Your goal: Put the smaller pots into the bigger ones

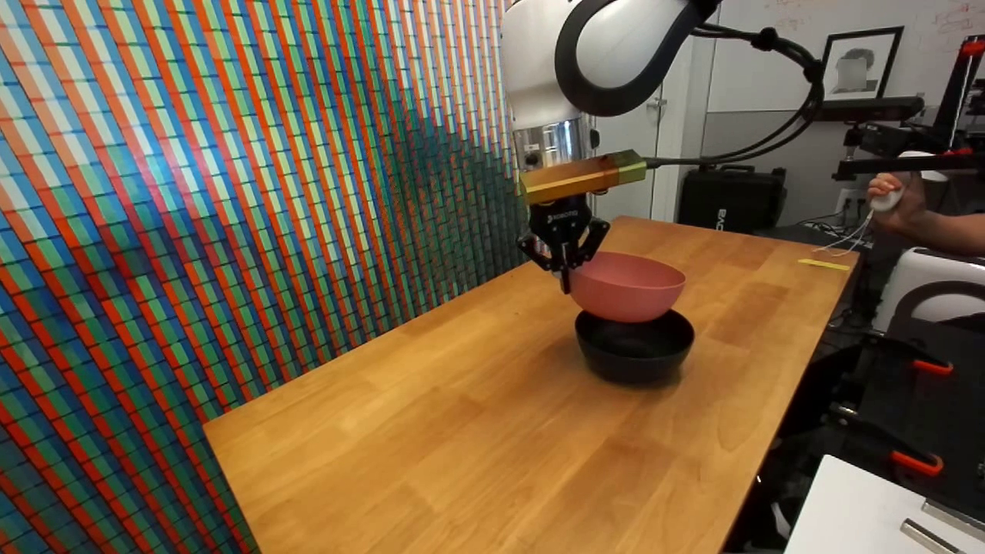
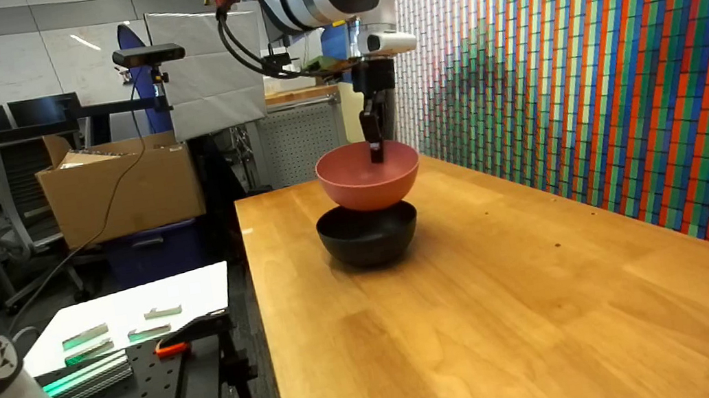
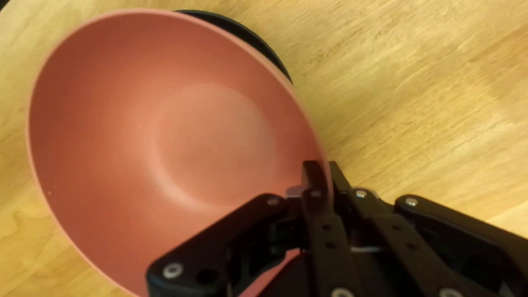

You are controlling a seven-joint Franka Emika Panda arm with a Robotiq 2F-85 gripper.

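Observation:
The pink bowl [image 1: 627, 291] hangs open side up just above the black bowl [image 1: 635, 363] in an exterior view, and the same shows for the pink bowl [image 2: 368, 190] and black bowl [image 2: 368, 237] in an exterior view. My gripper [image 1: 565, 278] is shut on the pink bowl's rim, one finger inside and one outside the wall. In the wrist view the gripper [image 3: 324, 171] pinches the rim of the pink bowl [image 3: 214, 144]. Only a sliver of the black bowl [image 3: 247, 38] shows there. Whether the bowls touch, I cannot tell.
The black bowl stands on a wooden table [image 1: 462, 431]. A colourful tiled wall [image 1: 231, 192] runs along one long side of the table. A yellow strip [image 1: 823, 265] lies near the far edge. A person's hand [image 1: 896, 200] holds a white object off the table.

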